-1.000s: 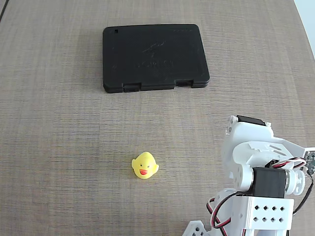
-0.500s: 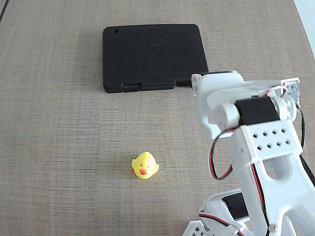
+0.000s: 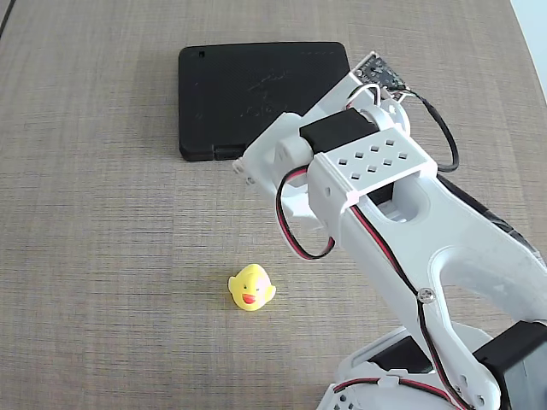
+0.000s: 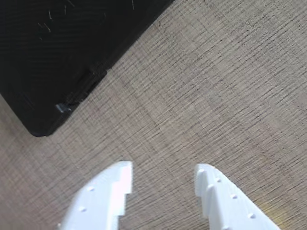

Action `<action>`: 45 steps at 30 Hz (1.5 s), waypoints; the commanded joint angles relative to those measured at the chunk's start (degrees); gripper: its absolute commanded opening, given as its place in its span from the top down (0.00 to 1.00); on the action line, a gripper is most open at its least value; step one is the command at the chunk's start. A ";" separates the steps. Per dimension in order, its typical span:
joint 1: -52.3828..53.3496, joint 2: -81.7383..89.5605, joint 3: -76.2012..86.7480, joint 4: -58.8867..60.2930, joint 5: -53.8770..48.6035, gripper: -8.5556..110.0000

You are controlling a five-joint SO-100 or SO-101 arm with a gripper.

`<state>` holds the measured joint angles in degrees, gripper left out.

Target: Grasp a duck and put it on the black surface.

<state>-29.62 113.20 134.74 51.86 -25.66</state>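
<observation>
The yellow duck (image 3: pixel 251 287) with a red-orange beak sits on the wood-grain table, in front of the black case (image 3: pixel 256 94). The case lies flat at the back of the table; its front corner with a latch notch fills the upper left of the wrist view (image 4: pixel 62 48). My white gripper (image 3: pixel 246 167) hovers at the case's front edge, well behind the duck. In the wrist view the gripper (image 4: pixel 163 172) is open and empty over bare table, with the case's corner just ahead to the left. The duck does not show clearly in the wrist view.
My white arm with red and black cables (image 3: pixel 402 222) reaches from the bottom right toward the case. A camera board (image 3: pixel 380 73) sits on the wrist. The table's right edge (image 3: pixel 534 26) shows at the top right.
</observation>
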 commanded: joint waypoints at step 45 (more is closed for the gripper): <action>-5.54 12.30 18.11 6.77 -16.87 0.69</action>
<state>-34.37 127.79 153.72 59.06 -42.45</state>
